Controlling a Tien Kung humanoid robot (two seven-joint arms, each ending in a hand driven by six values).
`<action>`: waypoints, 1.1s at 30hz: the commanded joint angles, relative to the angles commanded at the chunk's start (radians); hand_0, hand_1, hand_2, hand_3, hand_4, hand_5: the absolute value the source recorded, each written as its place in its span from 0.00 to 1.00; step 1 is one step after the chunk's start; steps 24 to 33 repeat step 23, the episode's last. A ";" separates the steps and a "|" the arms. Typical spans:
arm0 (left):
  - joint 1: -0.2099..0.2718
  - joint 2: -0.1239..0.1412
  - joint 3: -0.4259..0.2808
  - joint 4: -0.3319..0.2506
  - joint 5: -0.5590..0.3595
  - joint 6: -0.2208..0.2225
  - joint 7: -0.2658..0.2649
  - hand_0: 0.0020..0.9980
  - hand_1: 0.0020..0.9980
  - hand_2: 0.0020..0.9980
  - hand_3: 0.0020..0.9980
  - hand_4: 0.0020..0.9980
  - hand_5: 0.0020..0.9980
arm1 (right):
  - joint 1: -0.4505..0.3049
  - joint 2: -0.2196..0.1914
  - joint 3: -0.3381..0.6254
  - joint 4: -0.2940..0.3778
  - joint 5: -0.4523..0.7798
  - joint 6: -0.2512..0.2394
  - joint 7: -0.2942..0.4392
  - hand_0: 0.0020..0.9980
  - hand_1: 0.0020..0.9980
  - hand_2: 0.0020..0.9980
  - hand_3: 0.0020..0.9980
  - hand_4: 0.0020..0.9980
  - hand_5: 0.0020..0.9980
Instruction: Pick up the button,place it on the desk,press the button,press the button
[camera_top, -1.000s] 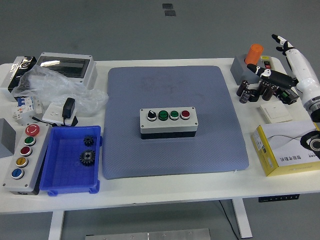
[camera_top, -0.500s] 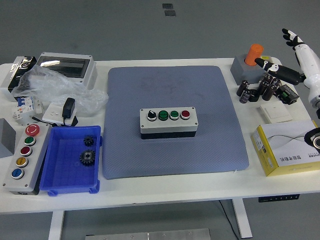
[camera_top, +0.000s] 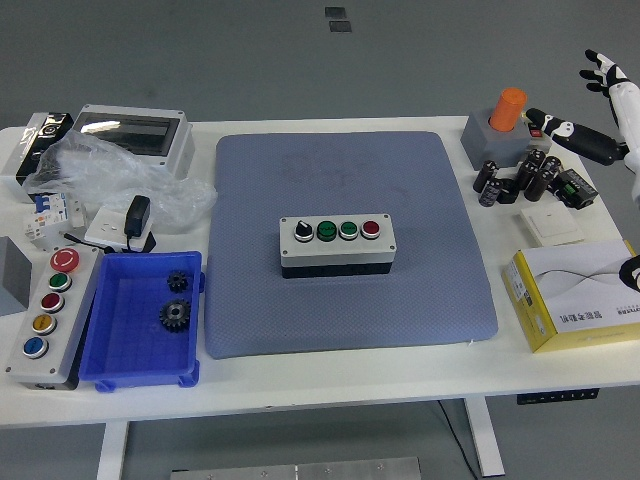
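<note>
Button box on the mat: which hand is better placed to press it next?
Right, probably. The right hand is the only one in view, raised with fingers spread at the table's far right edge, holding nothing. The button box sits mid-mat, unobstructed. No left arm shows, so its reach cannot be judged.

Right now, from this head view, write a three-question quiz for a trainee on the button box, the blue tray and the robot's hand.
1. True or false: the button box rests on the grey mat.
2. How many gears lie in the blue tray? A) one B) two C) four
3. Fill in: the right hand is at the picture's upper ____ edge, fingers spread, holding nothing.

Key
1. True. It sits near the mat's middle, with a black selector knob, two green buttons and a red one on top.
2. B. Two dark gears, one smaller and one larger.
3. Right. It is well away from the box.
</note>
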 joint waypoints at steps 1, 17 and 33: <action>0.000 0.000 0.000 0.000 0.000 0.000 0.000 0.67 0.70 0.62 0.65 0.63 0.40 | -0.001 0.000 0.003 0.001 -0.001 0.000 -0.001 0.83 0.83 0.89 1.00 1.00 0.63; 0.005 -0.001 0.007 0.000 -0.008 0.000 0.000 0.67 0.69 0.62 0.65 0.63 0.40 | -0.002 -0.004 0.019 0.009 0.006 -0.010 0.006 0.82 0.80 0.89 1.00 1.00 0.62; 0.007 0.000 0.007 0.001 -0.008 0.000 0.000 0.67 0.69 0.62 0.65 0.63 0.40 | -0.006 -0.006 0.035 0.011 0.007 -0.014 0.009 0.81 0.80 0.89 1.00 1.00 0.60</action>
